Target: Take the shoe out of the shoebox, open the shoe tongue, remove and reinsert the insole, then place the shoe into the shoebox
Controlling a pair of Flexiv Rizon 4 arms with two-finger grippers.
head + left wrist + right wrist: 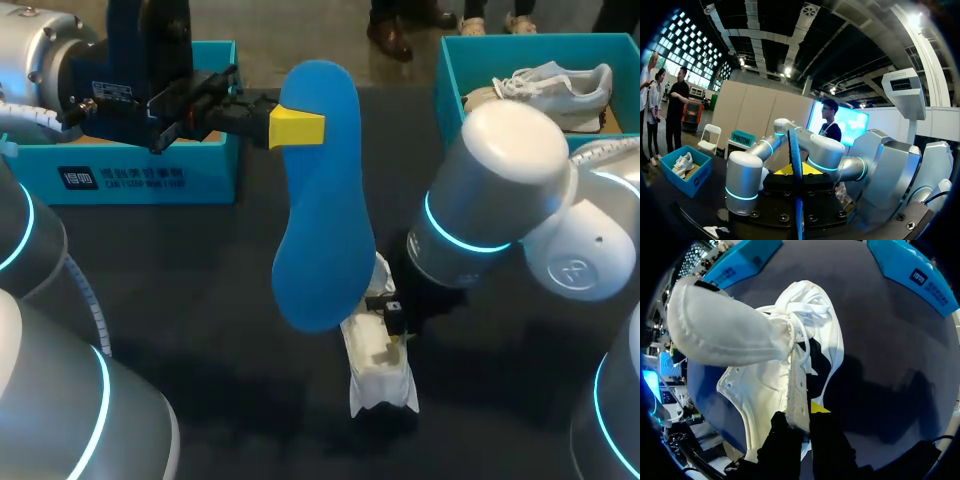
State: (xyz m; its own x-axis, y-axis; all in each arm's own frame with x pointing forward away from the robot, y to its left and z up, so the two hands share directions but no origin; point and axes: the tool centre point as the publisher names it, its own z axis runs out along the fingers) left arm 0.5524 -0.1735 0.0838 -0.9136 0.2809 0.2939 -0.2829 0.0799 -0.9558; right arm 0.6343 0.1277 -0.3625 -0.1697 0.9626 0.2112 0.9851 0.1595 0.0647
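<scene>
Lying beneath both arms, a dark grey table point(200, 300) is carrying two open blue boxes: a printed shoebox point(150, 175) at the far left and a second shoebox point(447, 75) at the far right, the latter holding a pale spare shoe point(555, 85). A blue insole point(318, 200) is hanging in the air above the table's middle, its long axis running from far to near and its broad face turning toward the head camera; in the left wrist view it is appearing edge-on. The left gripper point(297, 127) is clamping this insole near its far end, one yellow-tipped finger pressing on each face, while the left arm point(60, 70) is coming in roughly level from the far left. A white shoe point(378, 365) is resting on the table just near of the insole's lower end, its long axis likewise running far to near; which end is the toe cannot be told. The right arm point(500, 200) is bending down from the right, and the right gripper point(799, 416) is pinching the shoe's upper edge beside the laces point(805, 309), both fingers bearing against it.
</scene>
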